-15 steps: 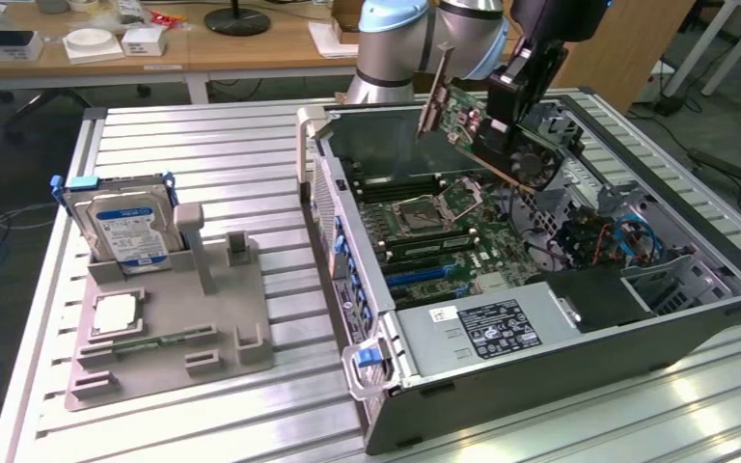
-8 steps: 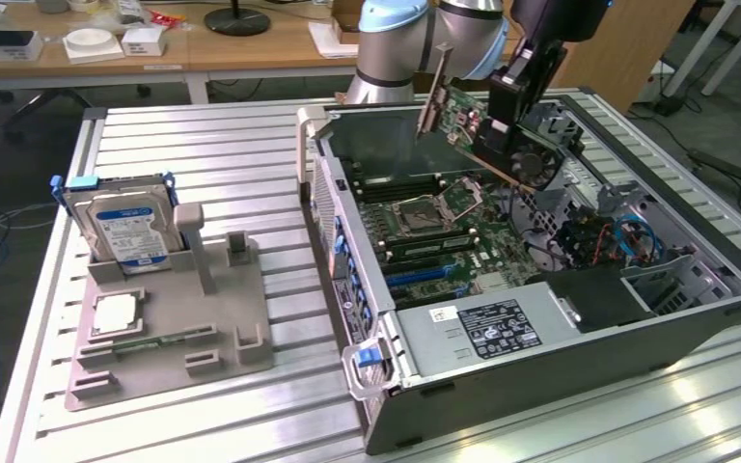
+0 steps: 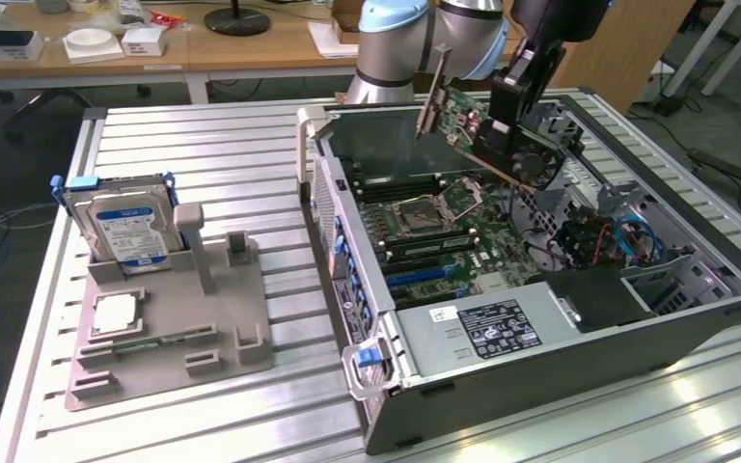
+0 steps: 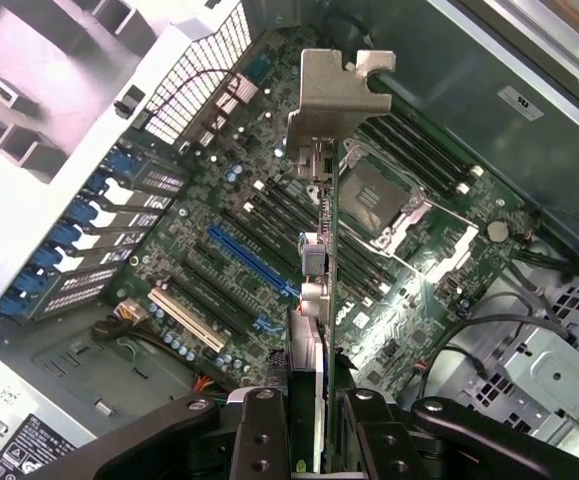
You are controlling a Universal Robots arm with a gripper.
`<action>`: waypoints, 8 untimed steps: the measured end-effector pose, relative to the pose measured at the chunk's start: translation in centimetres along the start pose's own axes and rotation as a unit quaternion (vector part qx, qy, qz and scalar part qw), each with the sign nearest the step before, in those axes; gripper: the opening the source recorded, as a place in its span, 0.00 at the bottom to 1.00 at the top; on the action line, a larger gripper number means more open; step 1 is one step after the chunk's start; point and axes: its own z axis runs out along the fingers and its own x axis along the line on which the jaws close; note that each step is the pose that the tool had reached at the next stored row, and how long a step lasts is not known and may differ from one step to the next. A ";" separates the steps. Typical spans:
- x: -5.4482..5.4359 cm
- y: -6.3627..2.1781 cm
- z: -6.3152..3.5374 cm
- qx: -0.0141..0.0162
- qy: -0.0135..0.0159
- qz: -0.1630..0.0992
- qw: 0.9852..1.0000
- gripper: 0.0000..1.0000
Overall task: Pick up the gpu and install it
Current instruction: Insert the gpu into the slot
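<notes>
My gripper [image 3: 501, 128] is shut on the gpu [image 3: 458, 118] and holds it in the air over the open computer case [image 3: 344, 222]. The card is tilted, its silver end bracket [image 3: 434, 85] pointing up toward the case's back wall. In the wrist view I look along the card's edge [image 4: 314, 300] to the bracket [image 4: 329, 90], with one black finger [image 4: 259, 430] pressed on each side. Below it lies the motherboard [image 4: 269, 200], with a blue expansion slot [image 4: 249, 260] and a white one [image 4: 194, 320]. The card hangs apart from the board.
A grey fixture tray [image 3: 216, 318] on the slatted table at the exterior view's left carries an upright hard drive [image 3: 120, 227], a processor chip [image 3: 116, 313] and a memory stick [image 3: 151, 340]. Inside the case are the power supply [image 3: 500, 328], a CPU socket [image 3: 419, 214] and loose cables [image 3: 602, 241].
</notes>
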 end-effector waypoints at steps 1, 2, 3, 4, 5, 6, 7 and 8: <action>0.0 0.00 0.00 0.000 0.000 -0.002 1.000 0.26; 0.0 -0.01 0.00 0.000 0.000 -0.003 1.000 0.26; 0.0 -0.01 -0.01 0.000 0.000 -0.005 1.000 0.26; 0.0 -0.01 0.00 0.000 0.000 -0.007 1.000 0.26; 0.0 -0.02 -0.01 0.000 0.000 -0.008 1.000 0.26; 0.0 -0.02 0.00 0.000 0.000 -0.010 1.000 0.26; 0.0 -0.02 -0.01 0.000 0.000 -0.012 1.000 0.26; 0.0 -0.03 -0.01 0.000 0.000 -0.013 1.000 0.26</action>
